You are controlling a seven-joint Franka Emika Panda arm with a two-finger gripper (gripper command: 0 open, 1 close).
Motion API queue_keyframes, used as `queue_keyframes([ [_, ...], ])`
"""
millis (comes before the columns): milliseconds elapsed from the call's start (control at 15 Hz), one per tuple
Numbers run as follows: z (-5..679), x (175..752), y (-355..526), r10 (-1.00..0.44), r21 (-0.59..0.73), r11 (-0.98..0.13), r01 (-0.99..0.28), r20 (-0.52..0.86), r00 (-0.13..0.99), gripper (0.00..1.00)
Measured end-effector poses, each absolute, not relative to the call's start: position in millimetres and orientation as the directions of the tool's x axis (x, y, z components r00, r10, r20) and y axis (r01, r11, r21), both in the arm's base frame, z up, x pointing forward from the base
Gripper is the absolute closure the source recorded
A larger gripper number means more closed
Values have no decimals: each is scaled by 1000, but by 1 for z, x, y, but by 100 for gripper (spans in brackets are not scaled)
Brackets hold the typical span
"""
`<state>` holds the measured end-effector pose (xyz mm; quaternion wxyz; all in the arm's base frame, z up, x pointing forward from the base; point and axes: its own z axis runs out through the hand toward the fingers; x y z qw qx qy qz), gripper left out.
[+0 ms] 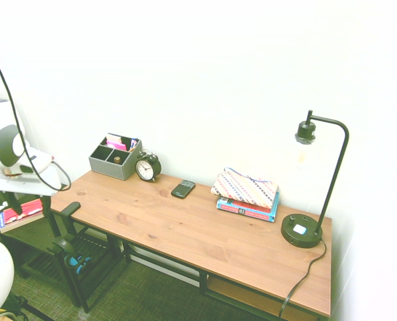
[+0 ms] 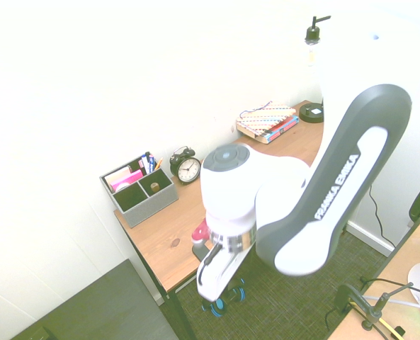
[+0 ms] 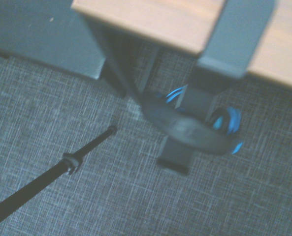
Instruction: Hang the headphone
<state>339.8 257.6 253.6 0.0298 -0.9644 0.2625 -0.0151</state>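
The headphone (image 1: 74, 257) hangs off a dark hanger (image 1: 69, 207) clamped to the left end of the wooden desk (image 1: 198, 227), below the desktop. Its ear cups show blue trim. The wrist view looks down on the hanger's grey clamp (image 3: 234, 39), with the dark headband (image 3: 185, 132) looped around its lower part and the blue-trimmed cups (image 3: 225, 123) beside it. In the second exterior view my gripper (image 2: 217, 289) points down just above the blue cups (image 2: 227, 296), at the desk's end. The arm's white body hides only part of the gripper there.
On the desk stand a grey organizer (image 1: 114, 159), an alarm clock (image 1: 146, 167), a phone (image 1: 183, 188), stacked books under a patterned pouch (image 1: 246, 194) and a black lamp (image 1: 304, 231). A low shelf with a red book (image 1: 21, 214) stands left of the desk.
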Motion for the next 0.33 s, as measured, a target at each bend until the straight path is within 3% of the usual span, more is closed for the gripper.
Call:
queue_keyframes([
  [333,350,392,86,-575,-97,-815,-571,29,817,0],
])
